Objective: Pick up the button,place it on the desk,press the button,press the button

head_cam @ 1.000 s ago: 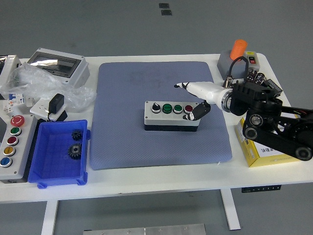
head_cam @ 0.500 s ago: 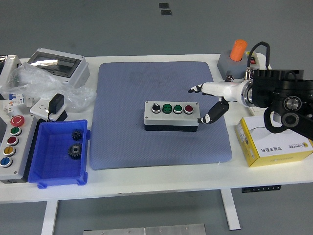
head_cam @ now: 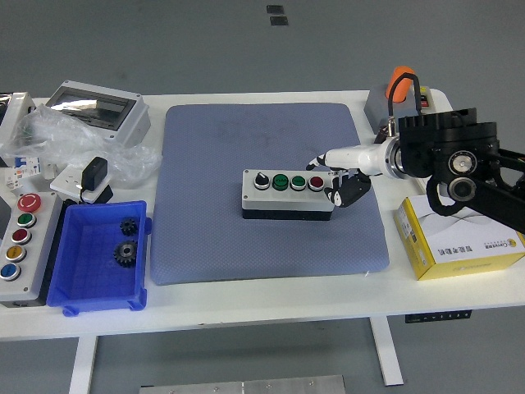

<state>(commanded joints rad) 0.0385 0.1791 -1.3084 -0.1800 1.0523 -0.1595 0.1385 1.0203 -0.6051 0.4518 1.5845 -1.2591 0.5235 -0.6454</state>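
Note:
A grey button box (head_cam: 287, 201) lies on the blue mat (head_cam: 262, 131) at mid table. It carries a black knob, two green buttons and a red button (head_cam: 316, 182) in a row. My right hand (head_cam: 335, 176) comes in from the right and sits at the box's right end. Its white finger (head_cam: 344, 155) stretches out just behind the red button, and its black fingers (head_cam: 346, 190) are curled beside the box's right side. It holds nothing. I cannot tell whether a finger touches the red button. The left arm is out of view.
A blue bin (head_cam: 78, 279) holding two black gears stands at front left, with a long coloured-button panel (head_cam: 20, 238) beside it. A grey enclosure (head_cam: 98, 107), plastic bags and a black adapter (head_cam: 94, 172) lie at back left. A yellow box (head_cam: 459, 242) lies at right, and an orange-topped grey box (head_cam: 396, 86) at back right.
The right hand drew back to the right of the box half a second ago, then returned to its right end with the black fingers more curled. The box has not moved.

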